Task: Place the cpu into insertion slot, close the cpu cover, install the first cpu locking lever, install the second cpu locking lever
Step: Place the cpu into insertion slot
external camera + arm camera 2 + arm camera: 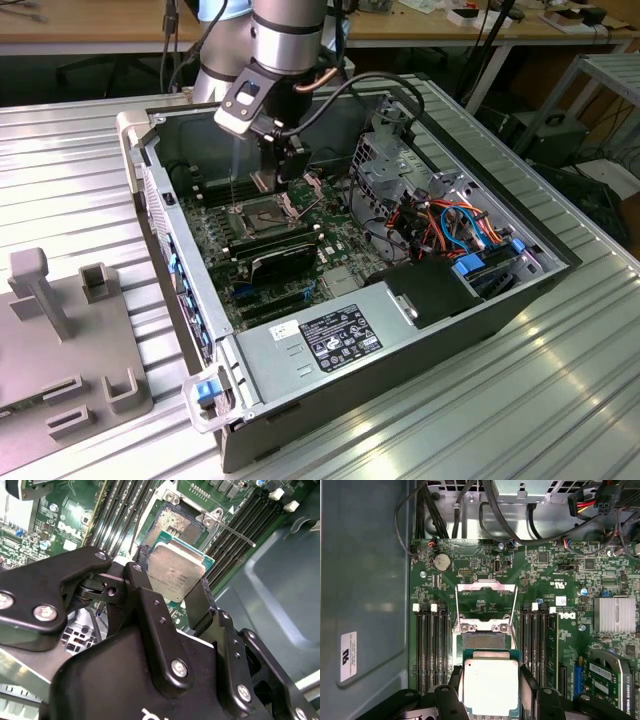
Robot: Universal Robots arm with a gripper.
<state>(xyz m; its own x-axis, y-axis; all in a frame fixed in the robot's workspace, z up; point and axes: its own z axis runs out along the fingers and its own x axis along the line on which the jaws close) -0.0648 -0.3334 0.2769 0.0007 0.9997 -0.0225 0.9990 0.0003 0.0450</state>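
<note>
Exterior view, from its left: grey fixture block on the ribbed worktop. Then the open computer case, with the arm reaching down into it. Orange and blue cables are toward that view's right.

End effector is clamped on the cpu, one finger on each of two opposite edges, silver top facing the camera. The chip hangs over the near part of the insertion slot and looks unseated. The cpu cover stands flipped open behind the slot. A thin locking lever sticks out to one side, unlatched. Memory slots flank the socket.

Risks, as I judge them:
- The chip looks tilted against the slot in the second wrist view, so a skewed landing could bend the contacts.
- The grip is on the edges only, so the chip could slip or twist.
- The open cover could get knocked.

Hard to see:
- The chip hides the near half of the slot.
- Corner marks and contacts are unreadable.
- Can't tell the gap between chip and slot.
- Second lever unclear.
</note>
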